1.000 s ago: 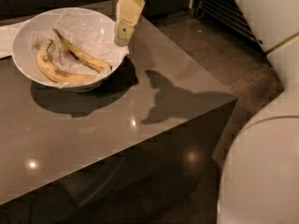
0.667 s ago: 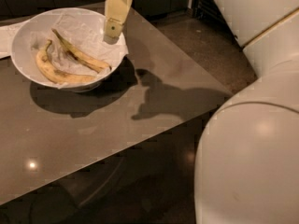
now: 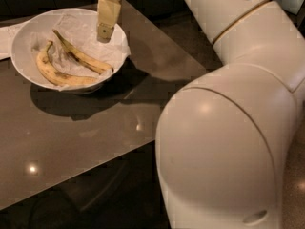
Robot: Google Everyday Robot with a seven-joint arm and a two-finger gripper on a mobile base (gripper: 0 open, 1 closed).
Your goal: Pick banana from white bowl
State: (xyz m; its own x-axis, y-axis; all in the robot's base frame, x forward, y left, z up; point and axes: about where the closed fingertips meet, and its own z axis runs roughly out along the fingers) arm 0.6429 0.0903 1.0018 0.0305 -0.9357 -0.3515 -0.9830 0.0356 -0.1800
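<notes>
A wide white bowl (image 3: 21, 42) lined with crumpled white paper stands at the back left of the dark table. Two bananas lie inside it. The banana (image 3: 81, 57), slim and straight with a long thin dark stem and a brown streak, runs diagonally through the middle. A plumper curved banana (image 3: 59, 74) lies in front of it along the bowl's near wall. My gripper (image 3: 105, 36) hangs over the bowl's right half, pointing down, just above and to the right of the slim banana, with nothing held.
The glossy dark table (image 3: 95, 132) reaches to an edge at the right and front. My large white arm (image 3: 228, 128) fills the right side of the view. A white sheet (image 3: 5, 37) lies left of the bowl. Dark floor lies beyond the table.
My gripper has moved left from beyond the bowl's right rim to over its inside. The arm has swung further into view and covers more of the right side.
</notes>
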